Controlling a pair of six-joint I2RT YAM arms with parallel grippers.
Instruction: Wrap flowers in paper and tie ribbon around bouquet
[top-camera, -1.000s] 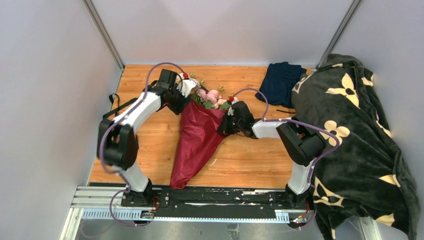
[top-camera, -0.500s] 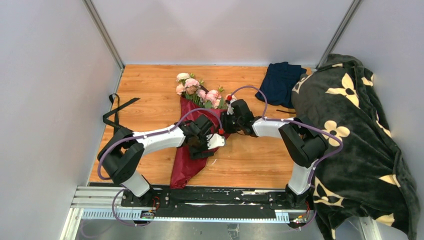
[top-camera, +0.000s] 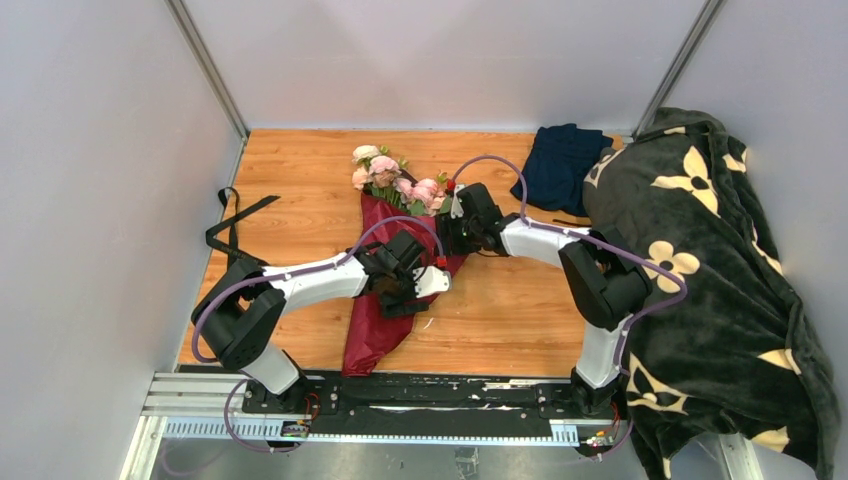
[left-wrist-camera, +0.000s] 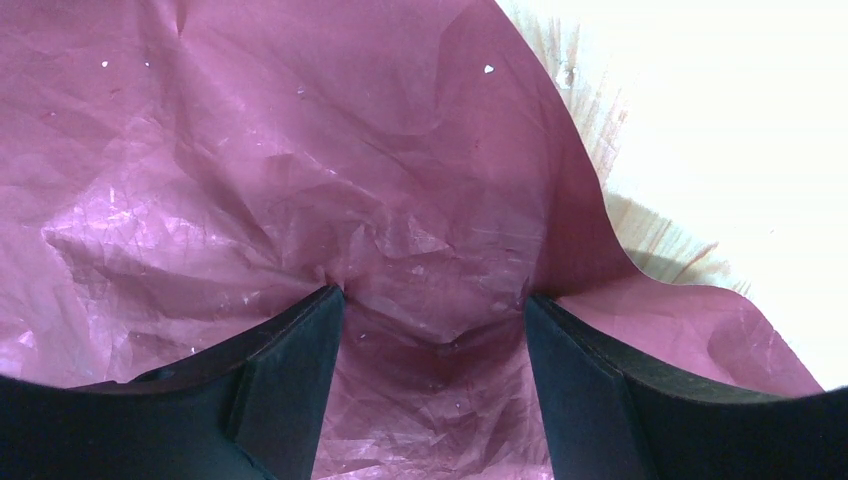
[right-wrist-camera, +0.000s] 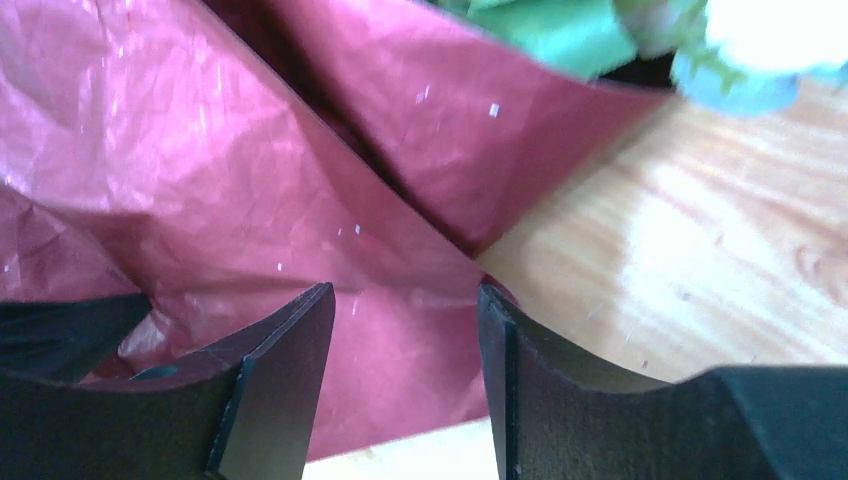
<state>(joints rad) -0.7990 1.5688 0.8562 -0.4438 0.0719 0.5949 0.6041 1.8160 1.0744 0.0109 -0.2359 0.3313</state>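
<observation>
Left jaws: open, spread wide. Fingertips (left-wrist-camera: 300, 330) point down onto the crinkly burgundy-red paper sheet (left-wrist-camera: 250, 150), with a bunched ridge of it rising between them. Looks like contact at both tips, but nothing is pinched. In the top view this arm reaches across from the left and sits over the middle of the paper cone.

Right jaws: open too, a clear gap between them. Fingertips (right-wrist-camera: 300, 330) sit just over the paper's right edge, one over the sheet and the other at the line where paper meets wood. No grip on anything. Blurred green leaves show at the top of that view. From above, this arm comes in from the right, beside the cone's upper right edge and just below the blooms.

The small pale pink and cream roses with green leaves (top-camera: 388, 178) stick out of the wide far end of the cone. The narrow end points to the near edge of the wooden surface (top-camera: 500, 310).

The long narrow black ribbon (top-camera: 240, 213) lies loose at the left edge of the surface, well apart from the cone.

A folded navy blue cloth (top-camera: 560, 160) sits at the far right. A big dark green blanket with cream flower shapes (top-camera: 720, 280) is draped over the right side.
</observation>
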